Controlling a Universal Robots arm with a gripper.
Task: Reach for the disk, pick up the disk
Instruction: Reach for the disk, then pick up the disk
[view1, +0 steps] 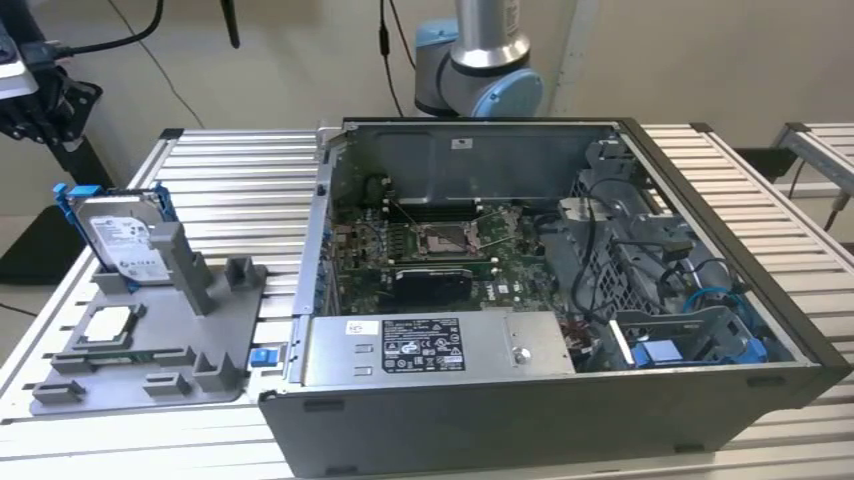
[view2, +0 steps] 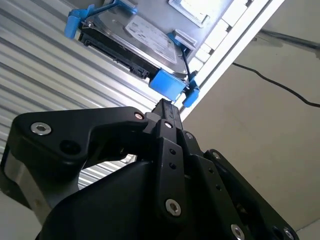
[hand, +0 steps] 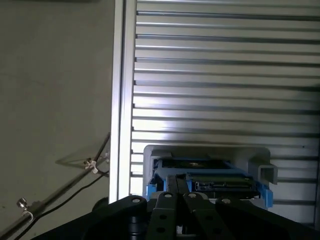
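The step in hand is the reach, and the disk (view1: 120, 235) is not yet gripped. In the exterior view it stands on edge in the grey holder (view1: 160, 335) on the desk (view1: 240, 170), at about 9 o'clock of the open computer case (view1: 534, 425). Its label faces out, and an upright post (view1: 180, 265) stands just beside it. In both wrist views the jaws look clenched on nothing. Their tips are drawn together and aimed at the drive's end, near the blue bracket (view2: 165, 84) but, as far as I can judge, not touching it.

To do this well, I judge the jaws must be released wide before they close in, since shut tips would only nudge the drive. They should straddle its two flat faces, centred on the free edge and clear of the post. The bracket looks like thin, springy plastic, so the grip is better placed on the metal body. A squared-up approach along the drive's own plane should keep it from tipping in its slot.
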